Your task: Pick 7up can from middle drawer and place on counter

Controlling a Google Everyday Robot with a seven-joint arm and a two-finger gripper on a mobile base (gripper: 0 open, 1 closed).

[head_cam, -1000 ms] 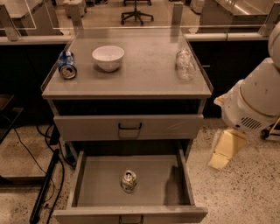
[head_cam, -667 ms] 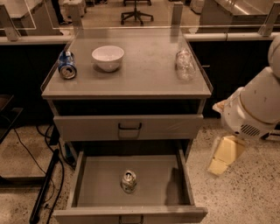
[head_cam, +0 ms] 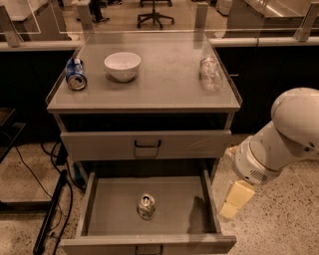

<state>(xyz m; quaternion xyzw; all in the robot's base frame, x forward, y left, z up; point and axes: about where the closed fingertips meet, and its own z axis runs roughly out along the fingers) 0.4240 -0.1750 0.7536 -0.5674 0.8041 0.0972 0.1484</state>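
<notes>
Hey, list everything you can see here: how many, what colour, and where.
7up can: one, pale with silver top, on the middle drawer floor
middle drawer: one, grey, pulled open, lowest
counter: one, light grey, cabinet top
blue can: one, blue, lying on counter, left
bowl: one, white, counter, beside blue can
clear bottle: one, transparent, counter, right
upper drawer front: one, grey, above middle drawer
office chair: one, dark, background
arm: one, white, right of cabinet
hand: one, cream, outside middle drawer's right wall
</notes>
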